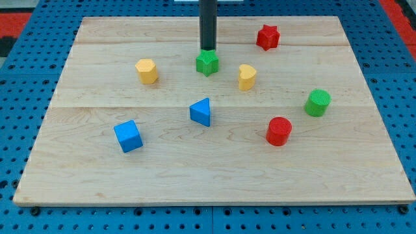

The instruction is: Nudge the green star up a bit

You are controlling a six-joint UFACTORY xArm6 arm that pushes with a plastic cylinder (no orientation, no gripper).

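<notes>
Light wooden board [214,175], green star [207,62] touching my tip [207,50] just below it, yellow blocks [147,71] [246,76] flanking, red star [267,37] upper right, blue wedge [201,112], blue cube [128,136], red cylinder [279,130], green cylinder [318,103] seen lower down.

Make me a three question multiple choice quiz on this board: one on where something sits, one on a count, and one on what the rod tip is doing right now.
1. Where is my tip relative to the green star?
A. at its upper edge
B. far below it
C. at the view's far left

2. How many blocks lie on the board?
A. five
B. eight
C. ten

3. Which block is nearest the view's top right?
A. blue cube
B. green cylinder
C. red star

Answers:
1 A: my tip sits at the upper edge of the green star.
2 B: green star, red star, two yellow blocks, blue cube, blue wedge, green cylinder, red cylinder.
3 C: the red star lies highest and to the right.
</notes>
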